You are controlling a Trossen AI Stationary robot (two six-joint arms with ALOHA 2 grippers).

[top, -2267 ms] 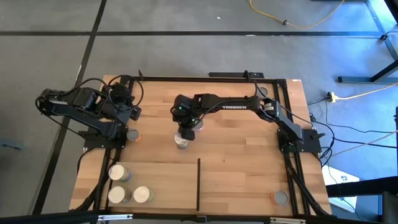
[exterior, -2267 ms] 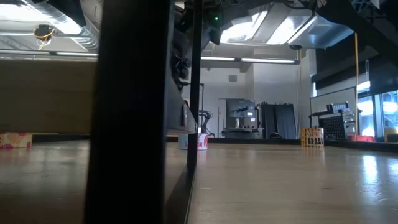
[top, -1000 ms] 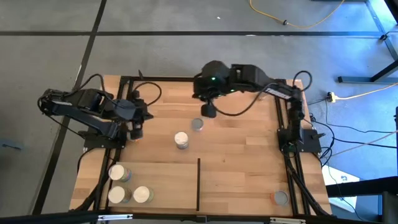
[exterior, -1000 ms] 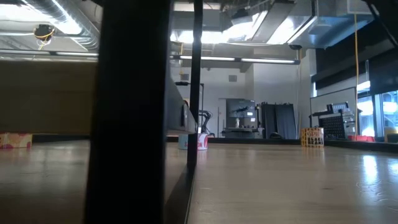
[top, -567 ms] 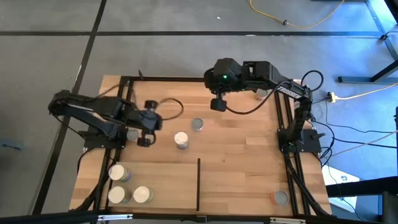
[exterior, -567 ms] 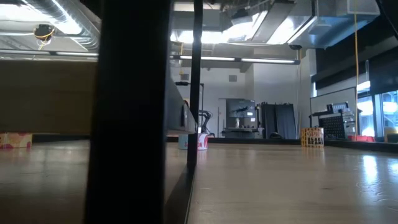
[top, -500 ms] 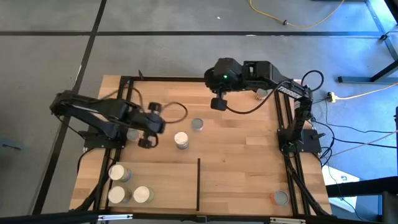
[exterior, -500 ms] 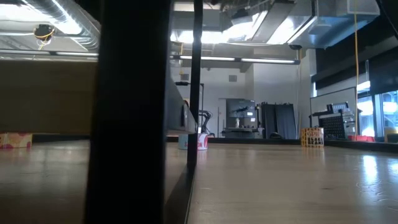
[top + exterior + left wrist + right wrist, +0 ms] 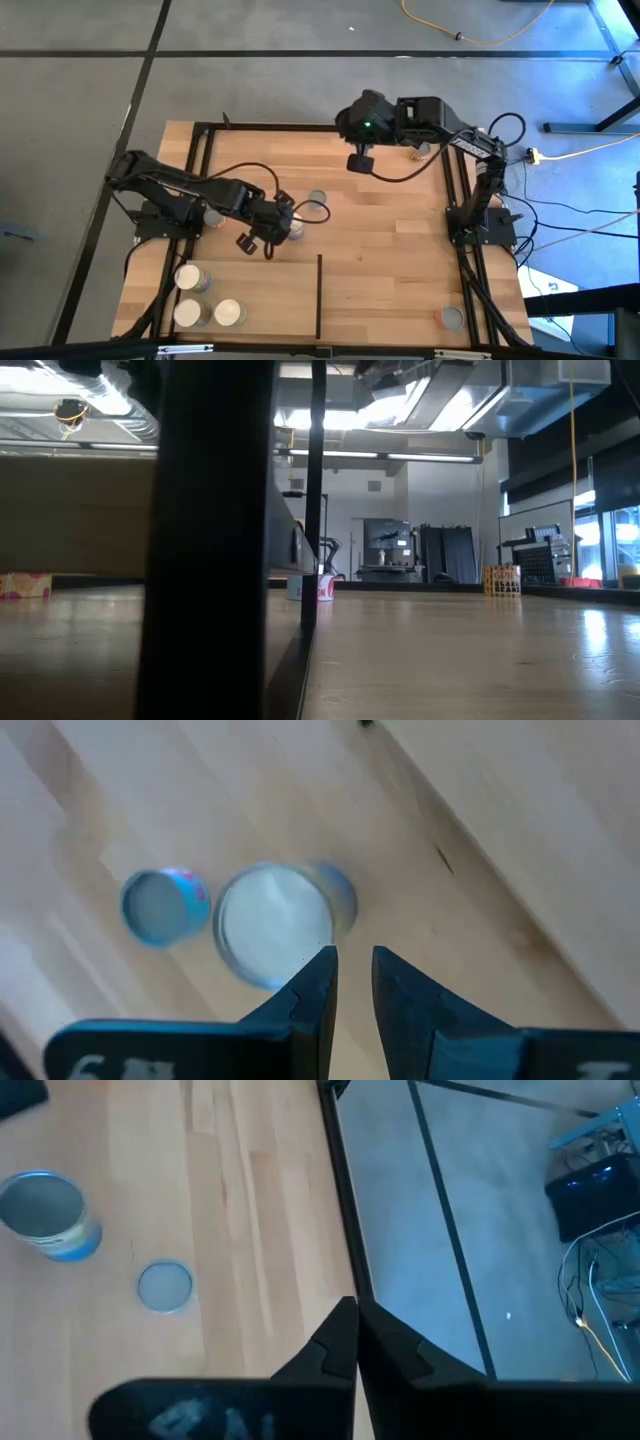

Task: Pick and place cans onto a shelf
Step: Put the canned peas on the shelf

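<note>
A can with a pale cream top (image 9: 296, 231) (image 9: 272, 925) stands on the table's middle. A smaller grey-topped can (image 9: 318, 201) (image 9: 158, 907) stands just beyond it. My left gripper (image 9: 270, 238) (image 9: 352, 960) points steeply down right beside the cream-topped can. Its fingers are a narrow gap apart with nothing between them. My right gripper (image 9: 358, 162) (image 9: 355, 1312) hangs shut and empty over the table's far part. The shelf (image 9: 390, 290), a light-wood panel with a black divider (image 9: 320, 295), lies along the near edge. Three cans (image 9: 187, 278) (image 9: 187, 313) (image 9: 229, 313) stand on its left end.
One more can (image 9: 452, 318) stands at the near right corner. Black frame rails (image 9: 455, 200) run along the table's sides, and cables loop off both arms. In the low view the divider (image 9: 210, 540) fills the left of the picture.
My left gripper has swung from the table's left side toward the middle, sinking and rolling, and now hangs beside the cream-topped can. My right gripper has drawn back toward the far right corner. The cans have kept their places.
</note>
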